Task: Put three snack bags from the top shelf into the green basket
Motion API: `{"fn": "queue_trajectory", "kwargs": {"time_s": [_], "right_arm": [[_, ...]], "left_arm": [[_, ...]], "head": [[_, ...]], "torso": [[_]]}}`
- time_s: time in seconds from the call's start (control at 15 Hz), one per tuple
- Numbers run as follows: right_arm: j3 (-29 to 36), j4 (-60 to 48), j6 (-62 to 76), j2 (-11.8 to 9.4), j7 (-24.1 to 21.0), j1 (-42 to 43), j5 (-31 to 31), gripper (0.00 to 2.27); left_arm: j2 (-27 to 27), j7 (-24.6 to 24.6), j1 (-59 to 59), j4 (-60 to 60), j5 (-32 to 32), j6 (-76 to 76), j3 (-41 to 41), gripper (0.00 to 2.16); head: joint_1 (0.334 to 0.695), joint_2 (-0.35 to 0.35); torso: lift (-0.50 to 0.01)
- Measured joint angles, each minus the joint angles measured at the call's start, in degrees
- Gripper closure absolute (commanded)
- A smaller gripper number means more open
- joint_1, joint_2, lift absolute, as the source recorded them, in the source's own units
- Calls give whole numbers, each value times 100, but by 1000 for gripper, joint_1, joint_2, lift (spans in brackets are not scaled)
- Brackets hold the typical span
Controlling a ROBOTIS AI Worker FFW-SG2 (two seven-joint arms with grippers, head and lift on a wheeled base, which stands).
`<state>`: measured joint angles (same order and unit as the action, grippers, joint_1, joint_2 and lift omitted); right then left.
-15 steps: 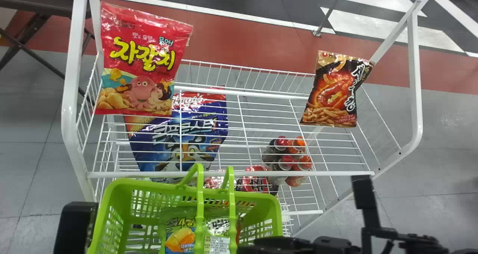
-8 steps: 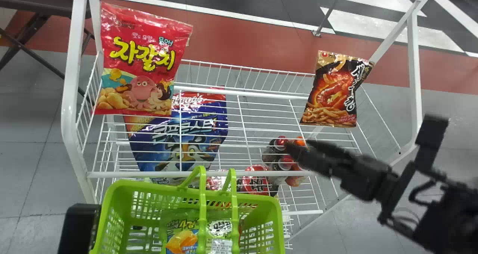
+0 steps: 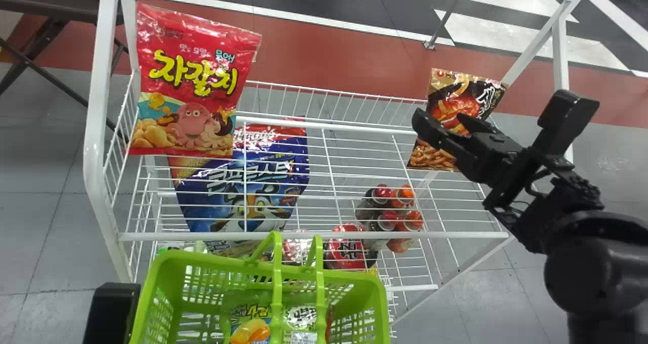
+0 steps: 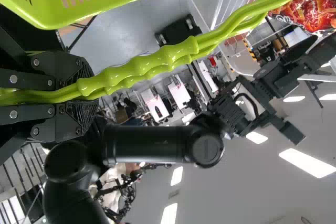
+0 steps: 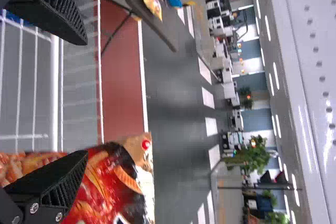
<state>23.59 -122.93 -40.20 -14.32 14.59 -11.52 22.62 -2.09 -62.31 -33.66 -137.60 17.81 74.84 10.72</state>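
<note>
- At the upper left of the head view, a red snack bag (image 3: 187, 81) is seen standing on the top shelf (image 3: 430, 234), its top tilted slightly.
- At the upper right, a black-and-orange snack bag (image 3: 430, 157) is seen on the same shelf, partly covered by the right gripper (image 3: 441, 120).
- The right gripper's claw is spread wide, with nothing held; its two fingers are set well apart in both the head view and the right wrist view. Part of the black-and-orange bag is seen behind one finger; whether it is touched cannot be told.
- At the bottom, left of centre, the green basket (image 3: 152, 283) is seen in front of the shelf, with a blue-and-yellow bag (image 3: 250, 330) and a silver-and-white bag (image 3: 302, 316) lying inside.
- At the lower left edge, part of the left gripper (image 3: 114, 311) is seen. In the left wrist view its claw is closed around the paired green handles (image 4: 152, 61).
- Through the wires, a blue bag (image 3: 195, 212) is seen left of centre, and capped bottles (image 3: 387, 220) right of centre, both on a lower level.
</note>
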Motion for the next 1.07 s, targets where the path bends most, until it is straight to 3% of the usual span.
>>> {"fn": "queue_trajectory", "kwargs": {"time_s": [0.47, 0.6, 0.67, 0.73, 0.8, 1.07], "right_arm": [[-180, 1355, 987, -384, -744, 449, -633, 66], [-266, 1822, 1046, -495, -759, 676, -754, 174], [-318, 2074, 1012, -570, -621, 817, -780, 556], [-346, 2256, 921, -619, -407, 934, -782, 1595], [-351, 2342, 833, -637, -227, 1000, -759, 2243], [-268, 1961, 747, -614, -79, 799, -569, 2243]], "left_arm": [[9, 1, 33, 52, -24, 0, 0, 1409], [8, 0, 59, 70, -24, 2, 0, 1409], [8, 0, 74, 76, -23, 16, 0, 1409], [7, 6, 89, 81, -21, 37, -3, 1409], [7, 9, 99, 88, -18, 53, -8, 1409], [2, 18, 138, 101, 2, 90, -39, 1409]], "head": [[695, -350], [695, -350], [695, -350], [695, -350], [695, -350], [695, -350]], "torso": [[-46], [-46], [-46], [-46], [-46], [-46]]}}
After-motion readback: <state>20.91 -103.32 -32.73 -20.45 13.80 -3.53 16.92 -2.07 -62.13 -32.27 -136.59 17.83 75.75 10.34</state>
